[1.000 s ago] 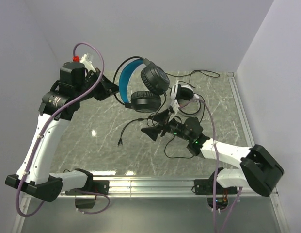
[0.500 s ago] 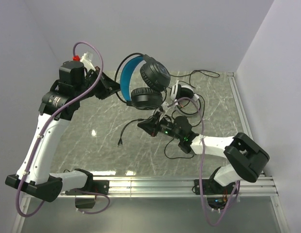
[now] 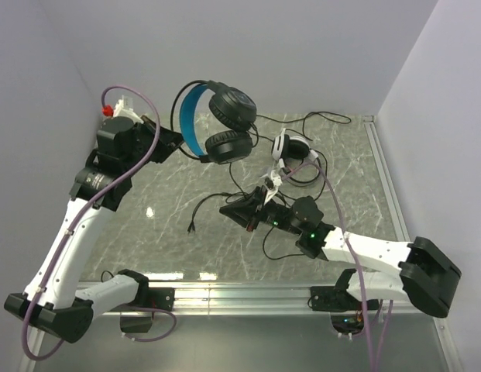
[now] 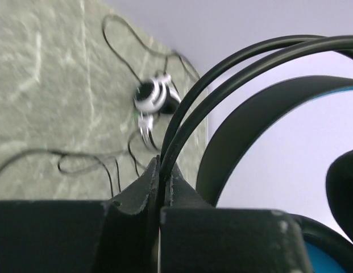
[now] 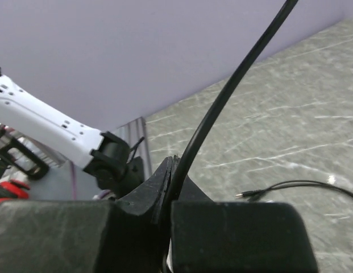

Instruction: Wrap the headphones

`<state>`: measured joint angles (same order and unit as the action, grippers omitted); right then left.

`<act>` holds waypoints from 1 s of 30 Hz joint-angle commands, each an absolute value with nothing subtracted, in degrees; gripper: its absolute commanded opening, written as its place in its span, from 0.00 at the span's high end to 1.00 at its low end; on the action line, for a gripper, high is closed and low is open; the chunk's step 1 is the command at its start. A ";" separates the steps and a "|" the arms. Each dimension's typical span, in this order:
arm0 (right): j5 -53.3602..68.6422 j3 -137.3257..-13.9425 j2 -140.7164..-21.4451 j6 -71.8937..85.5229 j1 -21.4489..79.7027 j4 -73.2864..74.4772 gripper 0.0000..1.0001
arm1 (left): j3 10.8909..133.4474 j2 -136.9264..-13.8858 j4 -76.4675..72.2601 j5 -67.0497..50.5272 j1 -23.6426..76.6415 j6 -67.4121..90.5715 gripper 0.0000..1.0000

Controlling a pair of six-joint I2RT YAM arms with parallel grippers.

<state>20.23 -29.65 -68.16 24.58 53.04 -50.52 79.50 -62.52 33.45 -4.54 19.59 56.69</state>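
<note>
**A:** Note: the right fingers (image 5: 167, 176) stood wide a second ago and have now snapped shut on the cable (image 5: 233, 85) of the black-and-blue headset (image 3: 217, 124). In the wrist view the cable rises straight out of the pinch.

**B:** And the left side?

**A:** No change of grip. The left fingers (image 4: 156, 185) stay clamped on the two thin wire hoops of the headband. The headset hangs in the air over the back left of the counter (image 3: 163, 201), a little higher and further left than it was a second ago.

**B:** The other pair?

**A:** The white headset (image 3: 293, 149) lies on the counter toward the back right, its own lead loose around it. Neither arm touches it.

**B:** What does this mean for the wrapping?

**A:** My reading is that the body is in one grip and the lead in the other, so winding can start. I see no turns on the headband yet. The plug (image 3: 192, 227) rests on the counter, so there is plenty of slack left to take up. The thin lead could slip through the pinch, or it could snag the white headset's cable.
</note>
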 commanded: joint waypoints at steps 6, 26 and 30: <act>18.11 -39.37 -62.76 22.77 59.94 -35.69 1.00 | 68.74 -57.22 12.93 11.94 21.53 55.21 1.00; 11.51 -68.62 -62.56 20.31 65.65 -0.46 1.00 | 63.37 -63.62 5.80 27.76 28.12 51.51 1.00; 10.73 -83.73 -68.37 18.81 65.66 9.74 1.00 | 61.62 -65.21 4.05 29.62 30.06 51.68 1.00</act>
